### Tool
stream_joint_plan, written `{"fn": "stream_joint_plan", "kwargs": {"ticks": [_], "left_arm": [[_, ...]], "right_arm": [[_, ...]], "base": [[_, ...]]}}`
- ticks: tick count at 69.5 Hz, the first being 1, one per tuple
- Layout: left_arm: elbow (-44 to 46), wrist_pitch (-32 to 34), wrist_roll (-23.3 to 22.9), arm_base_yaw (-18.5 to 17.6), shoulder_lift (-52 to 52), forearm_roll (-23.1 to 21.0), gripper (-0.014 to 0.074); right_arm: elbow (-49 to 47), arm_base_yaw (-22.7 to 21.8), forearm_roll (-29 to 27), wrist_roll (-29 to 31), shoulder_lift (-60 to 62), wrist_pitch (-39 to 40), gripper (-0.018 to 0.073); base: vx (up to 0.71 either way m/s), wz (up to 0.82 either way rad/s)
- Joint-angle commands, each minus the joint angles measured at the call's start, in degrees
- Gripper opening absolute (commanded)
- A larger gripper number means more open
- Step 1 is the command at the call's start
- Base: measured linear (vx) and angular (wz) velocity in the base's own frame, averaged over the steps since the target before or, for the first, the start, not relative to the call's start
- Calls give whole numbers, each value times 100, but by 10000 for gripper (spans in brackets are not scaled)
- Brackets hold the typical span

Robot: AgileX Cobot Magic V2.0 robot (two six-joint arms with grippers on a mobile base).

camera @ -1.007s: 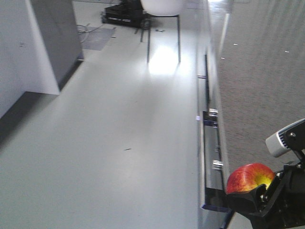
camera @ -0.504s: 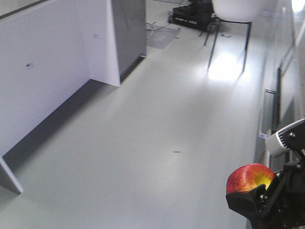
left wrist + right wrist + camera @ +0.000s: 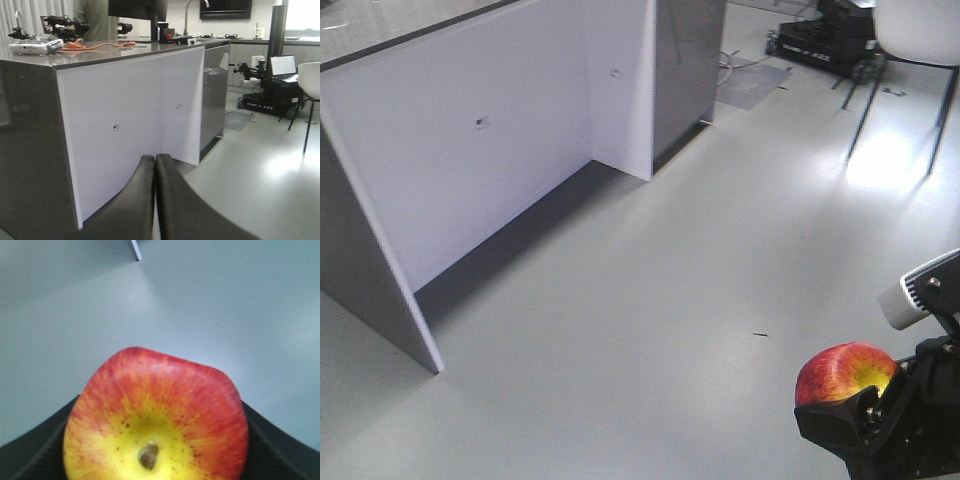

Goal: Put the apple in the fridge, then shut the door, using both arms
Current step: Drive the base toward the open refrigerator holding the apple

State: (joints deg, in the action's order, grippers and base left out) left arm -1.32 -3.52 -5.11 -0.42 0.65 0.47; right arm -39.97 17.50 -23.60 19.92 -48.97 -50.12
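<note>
A glossy red apple (image 3: 842,372) with a yellow patch sits in my right gripper (image 3: 858,402) at the lower right of the front view, above the grey floor. The right wrist view is filled by the apple (image 3: 155,420), stem dimple toward the camera, with the black fingers (image 3: 30,455) of the right gripper (image 3: 156,452) pressed on both sides. My left gripper (image 3: 155,160) is shut with nothing between its fingers and faces the counter island. The fridge and the door are out of view.
A counter island (image 3: 470,150) with white front and grey sides stands to the left; its dark top (image 3: 100,50) carries cables and devices. A white chair (image 3: 920,30) and a black cart (image 3: 270,97) with a laptop stand further back on the right.
The front view has swung, so the counter island has come in from the left and the dark panel on the right has left the frame. The apple stays in my right gripper.
</note>
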Motion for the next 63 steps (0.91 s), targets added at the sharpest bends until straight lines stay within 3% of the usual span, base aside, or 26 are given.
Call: {"fn": "stream_joint_plan", "kwargs": {"ticks": [1,63], "left_arm": [[-77,425,-37,-36,80,-47,-6],[-77,425,-37,-36,80,-47,-6]], "right_arm": [[-151,1,-131,59,56,267,391],[-151,1,-131,54,56,267,391]], "base": [[1,37],[2,42]]}}
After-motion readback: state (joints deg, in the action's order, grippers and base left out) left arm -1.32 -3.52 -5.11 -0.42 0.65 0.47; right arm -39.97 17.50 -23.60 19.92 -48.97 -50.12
